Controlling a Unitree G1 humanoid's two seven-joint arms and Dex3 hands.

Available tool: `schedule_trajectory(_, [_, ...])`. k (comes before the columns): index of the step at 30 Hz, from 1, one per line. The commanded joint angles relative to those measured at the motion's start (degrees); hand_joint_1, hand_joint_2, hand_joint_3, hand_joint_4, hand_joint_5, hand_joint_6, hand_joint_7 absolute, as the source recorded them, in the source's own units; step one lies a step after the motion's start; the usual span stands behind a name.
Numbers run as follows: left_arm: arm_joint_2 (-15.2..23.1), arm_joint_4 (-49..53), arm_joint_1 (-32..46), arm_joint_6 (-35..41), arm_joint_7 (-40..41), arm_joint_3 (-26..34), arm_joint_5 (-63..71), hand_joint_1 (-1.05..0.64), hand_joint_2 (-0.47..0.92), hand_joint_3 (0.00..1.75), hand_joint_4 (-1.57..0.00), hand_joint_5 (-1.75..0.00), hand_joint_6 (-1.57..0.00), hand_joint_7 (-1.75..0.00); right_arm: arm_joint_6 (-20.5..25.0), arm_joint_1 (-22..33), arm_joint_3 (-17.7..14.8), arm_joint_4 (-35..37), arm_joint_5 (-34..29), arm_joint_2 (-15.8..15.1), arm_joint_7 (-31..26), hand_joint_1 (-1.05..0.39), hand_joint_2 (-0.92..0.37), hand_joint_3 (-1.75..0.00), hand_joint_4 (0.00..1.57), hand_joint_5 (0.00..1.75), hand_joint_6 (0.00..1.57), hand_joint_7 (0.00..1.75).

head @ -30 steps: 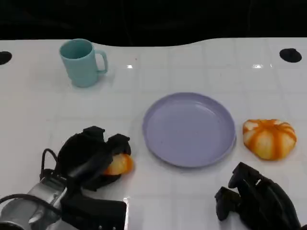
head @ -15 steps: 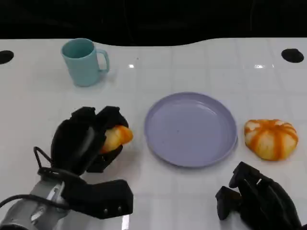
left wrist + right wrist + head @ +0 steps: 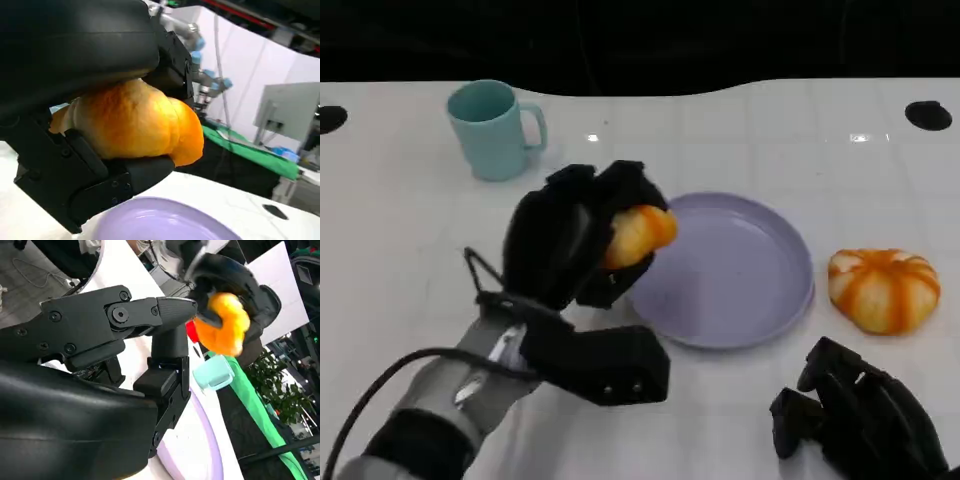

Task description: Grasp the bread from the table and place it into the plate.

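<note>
Head view: two pieces of bread are counted, along with one plate and one mug. A small golden-orange bread roll (image 3: 638,234) is held in the black left hand (image 3: 570,235), whose fingers are wrapped around it, and it is seen above the left rim of the round lavender plate (image 3: 740,290). A larger, ridged orange-and-white bun (image 3: 882,288) lies on the white table (image 3: 400,240) just beside the plate's right rim, not touching it. One pale teal mug (image 3: 493,129) stands upright near the far left, well apart from the plate. The black right hand (image 3: 855,420) rests low at the near right edge, partly cut off by the picture's border; its fingers appear curled in with nothing held. Much of the roll is hidden by the left hand's fingers. Open table is seen between the mug and the plate and along the far edge.

Left wrist view: the roll (image 3: 135,122) is seen pinched between upper and lower fingers (image 3: 100,185), with the plate's lavender rim (image 3: 150,222) below it. The background is blurred.

Right wrist view: the right hand's fingers (image 3: 115,315) are seen close up, holding nothing. Beyond them, the left hand (image 3: 235,285) is seen holding the roll (image 3: 222,325), with the mug (image 3: 214,375) blurred behind.
</note>
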Motion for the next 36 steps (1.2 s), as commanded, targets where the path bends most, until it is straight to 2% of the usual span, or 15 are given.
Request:
schedule_trajectory(1, [-2.4, 5.9, -5.5, -0.7, 2.2, -1.9, 1.6, -0.3, 0.44, 1.12, -0.86, -1.75, -0.7, -1.7, -0.7, 0.6, -0.4, 0.1, -0.4, -0.9, -0.6, -0.57, -0.92, -0.22, 0.78, 1.67, 0.71, 1.39])
schedule_trajectory(8, [-6.6, 14.6, -11.7, -1.1, 1.3, -4.5, 2.0, -0.33, 0.48, 1.1, -0.89, -1.75, -0.74, -1.72, -0.3, 1.0, -0.3, -0.6, -0.3, -0.8, -0.9, -0.57, -0.92, -0.23, 0.78, 1.67, 0.7, 1.41])
schedule_trajectory(13, [-8.9, 20.0, -14.5, -0.2, -0.8, -5.2, 1.3, -0.33, 0.46, 1.11, -0.92, -1.75, -0.79, -1.67, 0.4, 0.7, -0.7, -0.2, 0.9, -0.6, -0.3, -0.56, -0.92, -0.21, 0.79, 1.67, 0.7, 1.4])
schedule_trajectory(14, [-9.1, 20.6, -14.9, 0.2, -2.2, -5.2, 0.9, -0.33, 0.46, 1.14, -0.9, -1.75, -0.82, -1.54, 0.6, 0.7, -0.7, -0.2, 0.9, -0.6, -0.4, -0.56, -0.92, -0.21, 0.79, 1.67, 0.7, 1.4])
schedule_trajectory(15, [-9.2, 20.9, -15.2, 0.6, -3.7, -5.2, 0.7, -0.34, 0.48, 1.14, -0.88, -1.64, -0.84, -1.31, 0.6, 0.7, -0.6, -0.2, 0.9, -0.7, -0.4, -0.56, -0.92, -0.21, 0.79, 1.67, 0.7, 1.39])
schedule_trajectory(16, [-9.0, 21.0, -15.5, 1.3, -6.0, -5.5, 0.6, -0.34, 0.5, 1.1, -0.86, -1.57, -0.85, -1.17, 0.4, 0.6, -0.5, -0.1, 0.8, -0.8, -0.3, -0.57, -0.92, -0.21, 0.79, 1.67, 0.7, 1.39])
schedule_trajectory(18, [-8.3, 20.5, -16.2, 2.5, -10.8, -6.5, 1.0, -0.37, 0.59, 0.87, -0.74, -1.32, -0.73, -0.8, 0.0, 0.5, -0.5, 0.1, 0.5, -0.9, -0.3, -0.57, -0.92, -0.21, 0.79, 1.67, 0.71, 1.39])
schedule_trajectory(19, [-8.0, 20.2, -16.3, 2.8, -12.6, -6.8, 1.1, -0.42, 0.67, 0.68, -0.58, -1.09, -0.6, -0.53, 0.0, 0.5, -0.5, 0.1, 0.5, -0.9, -0.3, -0.57, -0.92, -0.21, 0.79, 1.67, 0.71, 1.39])
schedule_trajectory(20, [-7.6, 19.8, -16.5, 3.5, -14.7, -7.3, 1.4, -0.43, 0.72, 0.58, -0.53, -1.0, -0.56, -0.42, 0.0, 0.5, -0.5, 0.1, 0.5, -0.9, -0.4, -0.57, -0.92, -0.22, 0.79, 1.67, 0.71, 1.39])
schedule_trajectory(21, [-7.3, 19.3, -16.6, 4.1, -16.9, -7.7, 1.4, -0.51, 0.81, 0.43, -0.39, -0.89, -0.44, -0.31, 0.1, 0.5, -0.5, 0.0, 0.6, -0.8, -0.5, -0.56, -0.92, -0.22, 0.79, 1.67, 0.71, 1.39])
schedule_trajectory(22, [-7.0, 18.8, -16.5, 4.7, -18.8, -7.8, 1.3, -0.63, 0.88, 0.36, -0.23, -0.78, -0.31, -0.21, 0.1, 0.5, -0.5, 0.0, 0.5, -0.8, -0.6, -0.57, -0.92, -0.22, 0.79, 1.67, 0.71, 1.39])
schedule_trajectory(23, [-6.8, 18.2, -16.4, 5.4, -20.8, -7.9, 1.1, -0.67, 0.9, 0.34, -0.17, -0.74, -0.26, -0.18, 0.0, 0.5, -0.5, 0.0, 0.4, -0.8, -0.7, -0.57, -0.92, -0.22, 0.79, 1.67, 0.71, 1.39])
schedule_trajectory(25, [-6.3, 16.8, -16.2, 6.6, -24.5, -8.0, 0.7, -0.81, 0.92, 0.41, -0.04, -0.68, -0.19, -0.13, -0.1, 0.5, -0.5, 0.0, 0.4, -0.8, -0.7, -0.57, -0.92, -0.22, 0.79, 1.67, 0.71, 1.39])
schedule_trajectory(29, [-5.0, 13.6, -15.6, 8.8, -30.5, -8.9, 1.1, -1.0, 0.92, 0.57, 0.0, -0.57, -0.09, -0.08, -0.3, 0.6, -0.4, -0.2, 0.2, -0.8, -0.8, -0.57, -0.92, -0.22, 0.79, 1.67, 0.71, 1.4])
schedule_trajectory(36, [-2.1, 8.6, -13.5, 8.3, -35.8, -8.5, -0.1, -1.05, 0.92, 0.72, 0.0, -0.37, -0.07, -0.07, -0.8, 0.7, -0.3, -0.1, 0.0, -0.7, -0.9, -0.57, -0.92, -0.23, 0.79, 1.67, 0.71, 1.4])
